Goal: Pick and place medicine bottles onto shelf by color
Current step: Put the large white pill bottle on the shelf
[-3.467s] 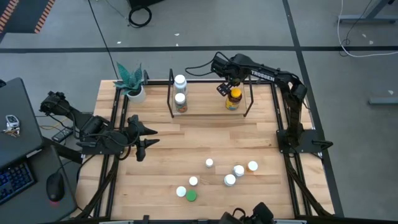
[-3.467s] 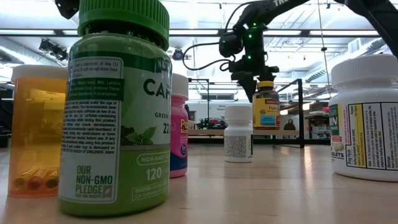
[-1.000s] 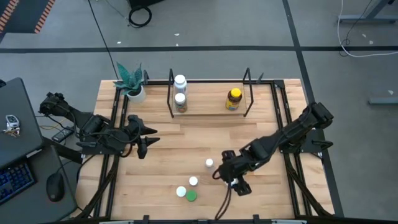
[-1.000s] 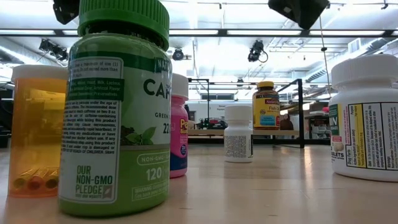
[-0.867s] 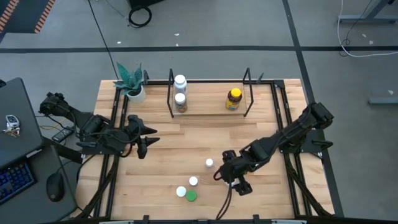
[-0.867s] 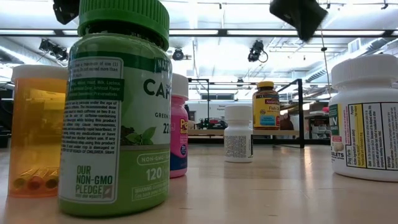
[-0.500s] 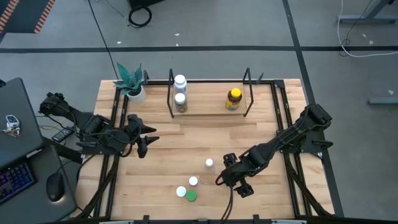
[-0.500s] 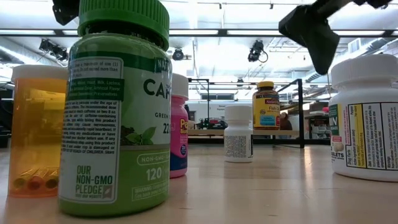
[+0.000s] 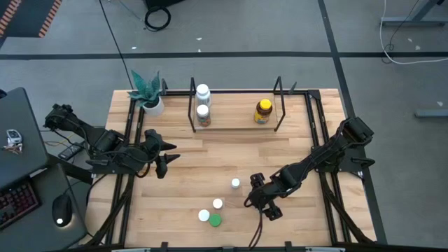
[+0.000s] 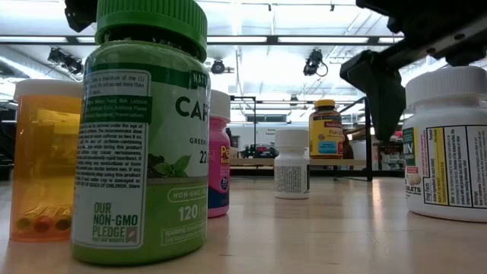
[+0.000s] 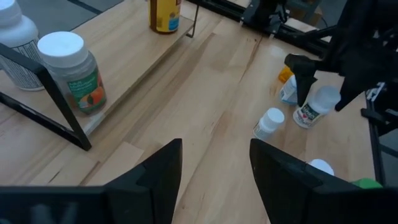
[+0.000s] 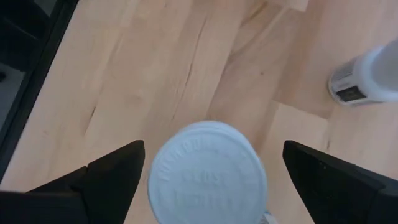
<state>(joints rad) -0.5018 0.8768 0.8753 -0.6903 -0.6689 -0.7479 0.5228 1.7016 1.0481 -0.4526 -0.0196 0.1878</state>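
Note:
The shelf [image 9: 234,124] stands at the table's far edge and holds two white-capped bottles [image 9: 203,101] at its left end and an amber, yellow-capped bottle [image 9: 263,110] at its right end. Loose bottles stand near the front edge: three white-capped [image 9: 218,204] and a green-capped one [image 9: 215,220]. My right gripper [image 9: 260,198] is open, pointing steeply down over another white-capped bottle [image 12: 208,171]. Its fingers [image 12: 112,174] stand on either side of the cap with gaps. My left gripper [image 9: 159,157] waits open at the left, nothing between its fingers.
A potted plant [image 9: 148,94] stands at the far left corner, beside the shelf. Black frame rails [image 9: 129,140] run along both table sides. Bare wood [image 9: 224,157] lies between the shelf and the loose bottles. An orange vial [image 10: 42,160] and a pink bottle [image 10: 221,152] stand among them.
My right gripper has come down over the loose bottles near the table's front edge, staying open. In the low view its finger has sunk from the top of the picture to beside the large white bottle. No bottle has moved.

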